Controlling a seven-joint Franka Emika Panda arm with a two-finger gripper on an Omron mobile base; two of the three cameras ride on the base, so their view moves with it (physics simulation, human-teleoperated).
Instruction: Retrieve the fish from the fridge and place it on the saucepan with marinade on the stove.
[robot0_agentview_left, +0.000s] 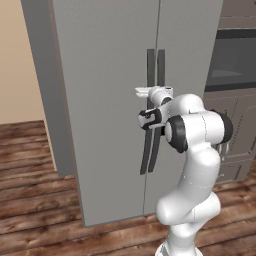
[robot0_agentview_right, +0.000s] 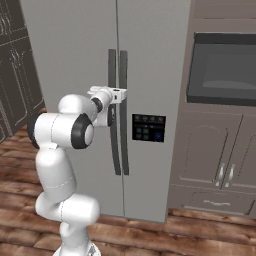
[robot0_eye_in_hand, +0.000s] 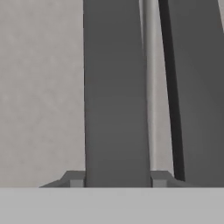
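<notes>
The tall grey fridge (robot0_agentview_left: 105, 100) (robot0_agentview_right: 75, 50) stands straight ahead with both doors closed. Two long dark vertical handles (robot0_agentview_left: 151, 70) (robot0_agentview_right: 112, 65) run down its middle seam. My gripper (robot0_agentview_left: 149, 93) (robot0_agentview_right: 119, 95) (robot0_eye_in_hand: 117, 179) is at the handles at mid height. In the hand view the left handle (robot0_eye_in_hand: 116, 87) sits between my two fingertips (robot0_eye_in_hand: 76, 179), which press on both of its sides; the other handle (robot0_eye_in_hand: 197, 87) is just to its right. The fish is hidden behind the closed doors. The saucepan, marinade and stove are out of view.
A dark built-in oven (robot0_agentview_right: 225, 70) (robot0_agentview_left: 235, 60) sits in the cabinet to the right of the fridge, with brown cabinet doors (robot0_agentview_right: 210, 155) and a drawer below. A dark control panel (robot0_agentview_right: 148, 127) is on the right fridge door. The floor (robot0_agentview_left: 30, 165) is wood planks.
</notes>
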